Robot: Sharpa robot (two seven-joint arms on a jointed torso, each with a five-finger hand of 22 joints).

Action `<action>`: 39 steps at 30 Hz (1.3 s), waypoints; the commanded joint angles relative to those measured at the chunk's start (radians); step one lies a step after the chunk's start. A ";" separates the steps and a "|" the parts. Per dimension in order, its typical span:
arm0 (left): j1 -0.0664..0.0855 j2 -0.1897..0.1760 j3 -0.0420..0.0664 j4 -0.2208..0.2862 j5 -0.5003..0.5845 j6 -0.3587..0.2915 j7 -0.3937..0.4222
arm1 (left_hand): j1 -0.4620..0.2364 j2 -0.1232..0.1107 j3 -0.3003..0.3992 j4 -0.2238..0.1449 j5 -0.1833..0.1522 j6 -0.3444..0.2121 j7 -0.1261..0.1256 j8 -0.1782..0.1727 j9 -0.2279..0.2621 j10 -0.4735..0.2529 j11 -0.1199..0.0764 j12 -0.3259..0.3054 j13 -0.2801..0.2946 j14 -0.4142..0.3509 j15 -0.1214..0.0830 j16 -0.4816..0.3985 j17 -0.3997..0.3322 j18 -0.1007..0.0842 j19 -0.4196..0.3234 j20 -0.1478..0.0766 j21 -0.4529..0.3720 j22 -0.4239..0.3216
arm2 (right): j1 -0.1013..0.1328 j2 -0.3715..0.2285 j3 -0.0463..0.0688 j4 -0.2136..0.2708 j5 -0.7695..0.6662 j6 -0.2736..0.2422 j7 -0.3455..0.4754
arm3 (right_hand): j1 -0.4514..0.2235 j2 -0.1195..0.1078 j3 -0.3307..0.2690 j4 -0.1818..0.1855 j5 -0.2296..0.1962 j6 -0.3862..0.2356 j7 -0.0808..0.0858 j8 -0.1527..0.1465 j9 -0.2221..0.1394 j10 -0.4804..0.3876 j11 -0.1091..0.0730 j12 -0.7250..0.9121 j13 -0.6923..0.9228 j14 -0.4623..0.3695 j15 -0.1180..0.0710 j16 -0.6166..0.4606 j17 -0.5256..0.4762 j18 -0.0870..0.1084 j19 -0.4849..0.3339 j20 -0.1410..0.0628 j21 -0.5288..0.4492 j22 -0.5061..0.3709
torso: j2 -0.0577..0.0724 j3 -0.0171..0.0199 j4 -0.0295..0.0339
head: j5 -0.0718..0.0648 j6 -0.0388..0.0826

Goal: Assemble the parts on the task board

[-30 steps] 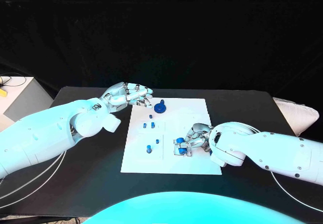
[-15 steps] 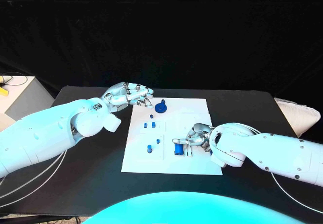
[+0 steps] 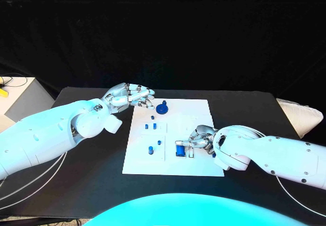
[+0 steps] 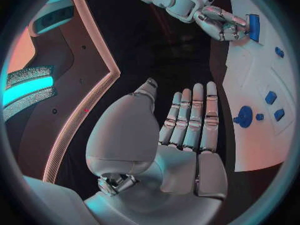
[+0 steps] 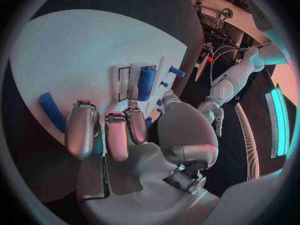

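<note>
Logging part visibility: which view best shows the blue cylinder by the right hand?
Right wrist view: the blue cylinder lies unobstructed beyond the right hand. Head view shows it small; left wrist view shows it at the rim.

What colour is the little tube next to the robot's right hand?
Blue tube, clearest in the right wrist view.

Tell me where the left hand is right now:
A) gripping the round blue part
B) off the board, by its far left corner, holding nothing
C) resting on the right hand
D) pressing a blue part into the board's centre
B: the left hand sits beside the task board's far left corner, its fingers holding nothing; the round blue part lies apart from it.
</note>
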 commanded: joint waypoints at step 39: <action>0.000 0.005 0.000 -0.015 0.001 0.007 0.016 | 0.009 0.010 -0.008 -0.001 0.002 0.002 0.022 0.005 -0.002 -0.001 0.004 -0.006 0.001 -0.001 0.004 -0.006 -0.001 0.014 0.008 0.002 -0.007 -0.004 | -0.018 -0.324 0.000 0.060 -0.082 -0.083 0.234 | 0.384 0.011 0.051 -0.001 0.076 -0.022 0.000 0.018 -0.040 0.017 -0.002 0.016 0.118 0.070 -0.006 -0.020 0.100 -0.015 0.032 -0.004 -0.019 0.064 | -0.013 -0.0069 -0.0058 | -0.079 0.000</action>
